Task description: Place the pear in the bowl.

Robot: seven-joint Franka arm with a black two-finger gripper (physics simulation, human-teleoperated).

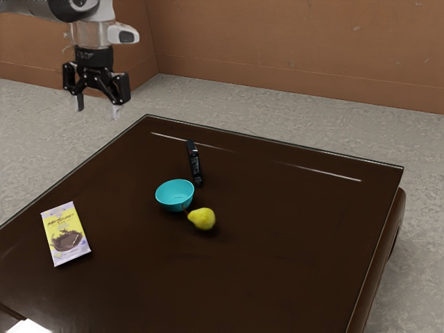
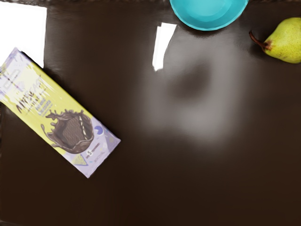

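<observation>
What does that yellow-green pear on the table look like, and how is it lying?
The yellow-green pear has a rounded body, faintly mottled skin and a curved brown stem. It lies on its side on the glossy dark brown table, near the round turquoise bowl but apart from it, its stem end turned roughly toward the bowl. Only the table touches it.

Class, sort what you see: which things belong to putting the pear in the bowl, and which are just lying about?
For the job:
- pear
- bowl
- gripper

Just lying about:
- chocolate packet
- black object
</observation>
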